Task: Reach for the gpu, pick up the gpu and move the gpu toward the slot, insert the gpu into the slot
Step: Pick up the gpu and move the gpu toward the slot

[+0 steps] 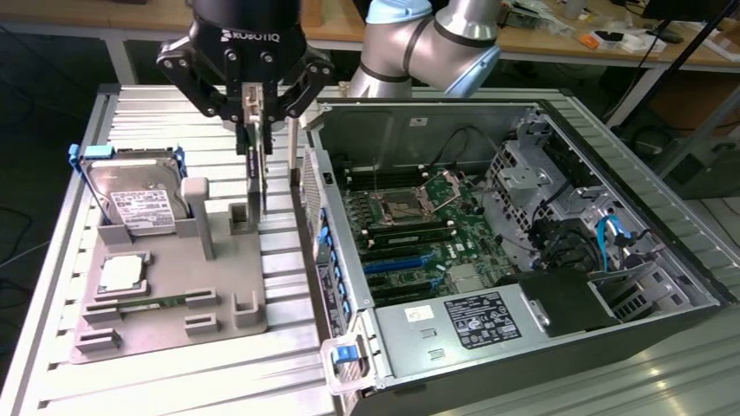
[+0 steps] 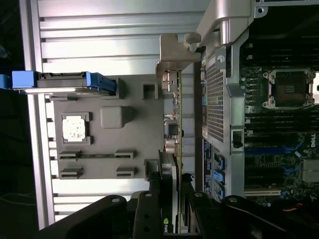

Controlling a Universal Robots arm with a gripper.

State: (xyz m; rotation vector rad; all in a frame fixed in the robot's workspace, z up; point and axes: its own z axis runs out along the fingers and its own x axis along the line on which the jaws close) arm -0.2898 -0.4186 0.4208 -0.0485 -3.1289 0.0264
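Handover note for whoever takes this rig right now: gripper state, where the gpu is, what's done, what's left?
Gripper: shut on the gpu, which it holds upright on edge.
Position: over the grey fixture plate, just outside the open computer case. I cannot tell whether the card is clear of its stand.
Done: reach and grasp.
Left: the gpu is not yet over the motherboard or in a slot.

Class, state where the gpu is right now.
In the exterior view the gpu stands upright in the gripper over the grey fixture, between the hard drive on that view's left and the open computer case.
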